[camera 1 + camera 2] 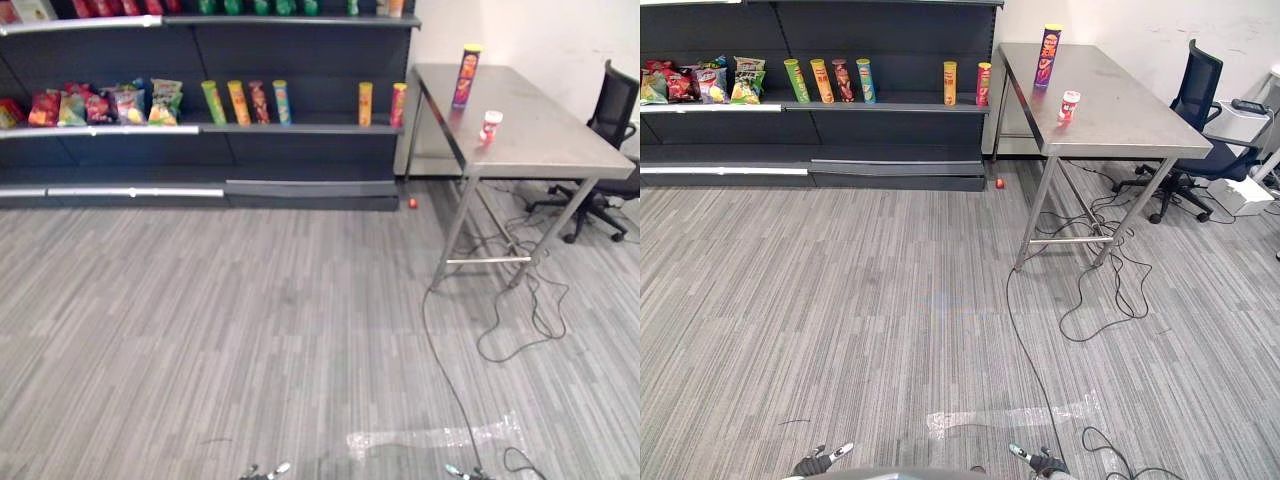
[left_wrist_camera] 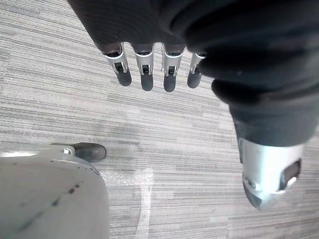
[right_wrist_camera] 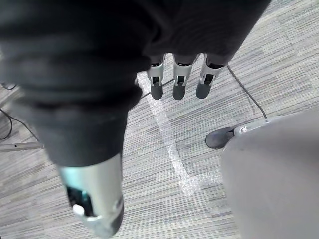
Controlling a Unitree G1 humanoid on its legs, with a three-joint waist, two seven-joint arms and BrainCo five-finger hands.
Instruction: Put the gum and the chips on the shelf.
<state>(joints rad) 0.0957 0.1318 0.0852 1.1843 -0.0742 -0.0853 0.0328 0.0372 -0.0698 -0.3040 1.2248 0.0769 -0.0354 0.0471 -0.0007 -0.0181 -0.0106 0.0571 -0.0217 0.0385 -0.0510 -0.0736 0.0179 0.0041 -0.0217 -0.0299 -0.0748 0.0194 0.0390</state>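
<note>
Chips: the tall purple-and-red tube point(image 1: 466, 75) stands upright near the far end of the steel table point(image 1: 560, 140). Its long axis is vertical, with the yellow cap on top.
Gum: the small red-and-white tub point(image 1: 491, 127) stands upright on the same table, lid up. It is nearer to you than the tube and apart from it.
Why they stand so: both are in the open on the tabletop, not touching. I judge that leaves you room to close on either from the side without tipping the other.
Shelf: the dark shelf unit point(image 1: 320, 126) is just beside the table, on its left. The middle board holds snack bags point(image 1: 110, 105) at the left and a row of upright tubes point(image 1: 240, 102). The bare stretch between those tubes looks a likely spot for your two things.
Left hand: your left hand point(image 2: 146, 64) hangs over the floor, fingers straight in a row, thumb point(image 2: 269, 174) held apart, holding nothing.
Right hand: your right hand point(image 3: 180, 79) hangs the same way, fingers straight, thumb point(image 3: 94, 199) out to the side, empty.
Why the hands hang so: you stand well back from table and shelf, with nothing in reach.
Step in hand: nothing is picked up yet, so the walk to the table comes first.
Watch for: the office chair point(image 1: 610, 130) beside the table, and a small red object point(image 1: 412, 203) on the floor at the foot of the shelf.
</note>
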